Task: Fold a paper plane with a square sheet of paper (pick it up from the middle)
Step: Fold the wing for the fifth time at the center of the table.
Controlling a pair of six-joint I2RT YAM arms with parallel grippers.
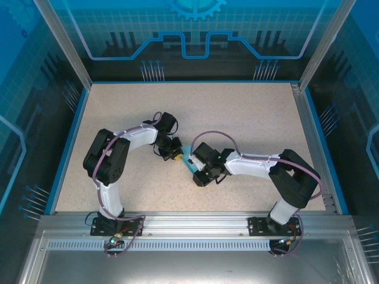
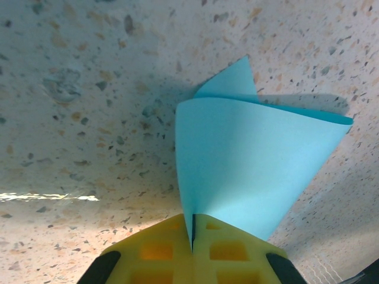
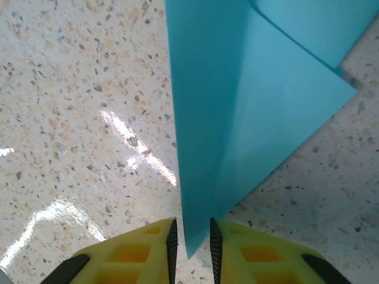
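Left claw (image 2: 192,235): yellow ribbed pads clenched, pinching the bottom corner of the thin light-blue paper sheet (image 2: 249,171). From that pinch the paper fans up and away as one curled ply, with a second pointed flap behind its top edge. It throws a shadow on the worktop to its left.

Right claw (image 3: 192,236): yellow pads a narrow slit apart, not pressed flat together. A folded corner of the paper (image 3: 237,106) sits in the slit. The fold line runs straight up from the pads, and a second layer overlaps at upper right. Can't tell if either pad actually bites it.

In the top view the paper (image 1: 186,155) is just a small blue patch. The left claw (image 1: 175,157) is touching its left side. The right arm's black wrist block (image 1: 206,155) sits over its right side and hides most of it.

Around the paper:
- A beige speckled stone-look worktop (image 1: 237,112) lies under it, bare on all sides, with glare streaks in the right wrist view.
- A blue rim (image 1: 192,82) edges the worktop beyond the paper.
- A purple cable (image 1: 220,134) loops just right of the paper, above the right wrist.
- An aluminium rail (image 1: 195,220) runs along the near side of the paper and carries both arm bases.
- Blue back panel (image 1: 195,35) far behind the paper: gear graphic and circuit-style lines.
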